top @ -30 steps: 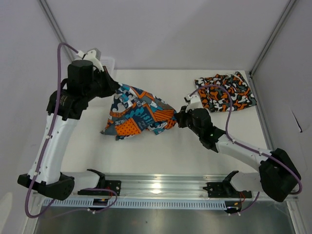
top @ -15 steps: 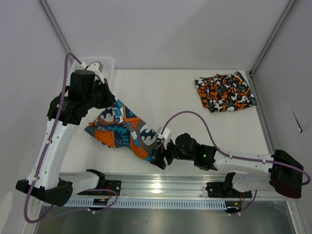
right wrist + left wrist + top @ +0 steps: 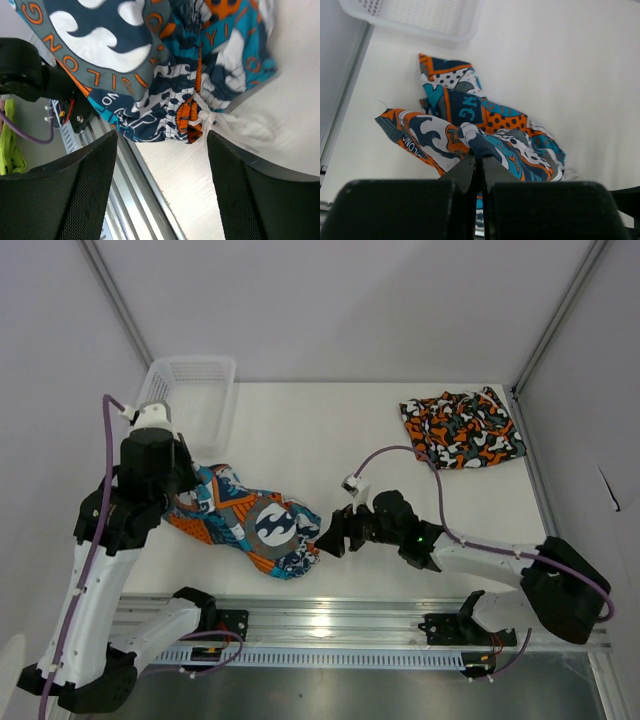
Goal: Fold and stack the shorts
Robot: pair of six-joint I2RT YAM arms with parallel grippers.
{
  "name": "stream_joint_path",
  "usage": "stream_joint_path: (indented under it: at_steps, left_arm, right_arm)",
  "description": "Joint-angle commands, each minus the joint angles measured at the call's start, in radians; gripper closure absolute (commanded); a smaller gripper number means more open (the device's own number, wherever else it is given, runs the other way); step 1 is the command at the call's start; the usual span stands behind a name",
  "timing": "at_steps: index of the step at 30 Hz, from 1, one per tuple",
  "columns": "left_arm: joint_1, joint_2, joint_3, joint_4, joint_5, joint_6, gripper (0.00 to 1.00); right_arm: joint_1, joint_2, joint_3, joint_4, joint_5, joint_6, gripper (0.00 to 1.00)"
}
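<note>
The white table has a white basket at its far left corner. The cartoon shorts lie bunched up near the front left. The camouflage shorts lie far right — well apart. The left claw is pinched tight on the cartoon shorts. The right claw is spread wide at their edge — holding nothing.

There are two shorts, cartoon-print shorts and camouflage shorts, plus one basket.
</note>
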Motion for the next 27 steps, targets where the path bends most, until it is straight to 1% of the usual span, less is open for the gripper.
stream_joint_path:
  at_steps: [1, 3, 5, 7, 8, 14, 16, 17, 18, 19, 20, 21, 22, 23, 24, 27]
  left_arm:
    - [0.015, -0.03, -0.086, 0.034, -0.098, -0.02, 1.0]
    - [0.016, -0.075, -0.123, 0.065, -0.1, -0.031, 1.0]
    - [0.016, -0.116, -0.155, 0.08, -0.088, -0.034, 1.0]
    - [0.016, -0.142, -0.184, 0.099, -0.081, -0.034, 1.0]
    - [0.016, -0.153, -0.19, 0.102, -0.075, -0.032, 1.0]
    - [0.016, -0.212, -0.25, 0.105, -0.066, -0.023, 1.0]
    - [0.016, -0.228, -0.262, 0.111, -0.069, -0.02, 1.0]
    - [0.016, -0.233, -0.284, 0.114, -0.069, -0.018, 1.0]
    - [0.016, -0.236, -0.29, 0.12, -0.069, -0.015, 1.0]
    - [0.016, -0.239, -0.298, 0.122, -0.069, -0.014, 1.0]
    - [0.016, -0.235, -0.307, 0.126, -0.069, -0.012, 1.0]
    - [0.016, -0.227, -0.307, 0.13, -0.071, -0.012, 1.0]
    - [0.016, -0.209, -0.31, 0.139, -0.069, -0.011, 1.0]
    - [0.016, -0.196, -0.31, 0.145, -0.068, -0.011, 1.0]
    - [0.016, -0.183, -0.308, 0.152, -0.062, -0.009, 1.0]
    - [0.016, -0.124, -0.296, 0.185, -0.039, -0.012, 1.0]
  right_arm:
    - [0.038, 0.105, -0.009, 0.141, -0.069, 0.114, 0.26]
    - [0.067, 0.156, 0.002, 0.187, -0.046, 0.14, 0.24]
    - [0.075, 0.242, 0.018, 0.223, -0.05, 0.158, 0.24]
    - [0.086, 0.294, 0.051, 0.234, -0.039, 0.175, 0.24]
    - [0.087, 0.34, 0.061, 0.243, -0.032, 0.178, 0.24]
    - [0.095, 0.471, 0.124, 0.299, -0.058, 0.213, 0.32]
    - [0.095, 0.502, 0.12, 0.345, -0.078, 0.224, 0.42]
    - [0.094, 0.503, 0.105, 0.394, -0.091, 0.23, 0.48]
    - [0.094, 0.492, 0.098, 0.407, -0.092, 0.233, 0.68]
    - [0.09, 0.479, 0.095, 0.405, -0.084, 0.229, 0.78]
    - [0.08, 0.463, 0.089, 0.383, -0.053, 0.221, 0.94]
    - [0.069, 0.443, 0.089, 0.361, -0.035, 0.207, 0.98]
    - [0.052, 0.399, 0.091, 0.335, -0.014, 0.203, 1.0]
    - [0.032, 0.375, 0.094, 0.286, 0.008, 0.2, 1.0]
    - [-0.019, 0.35, 0.094, 0.272, 0.008, 0.198, 1.0]
    - [-0.087, 0.226, 0.091, 0.185, 0.039, 0.16, 1.0]
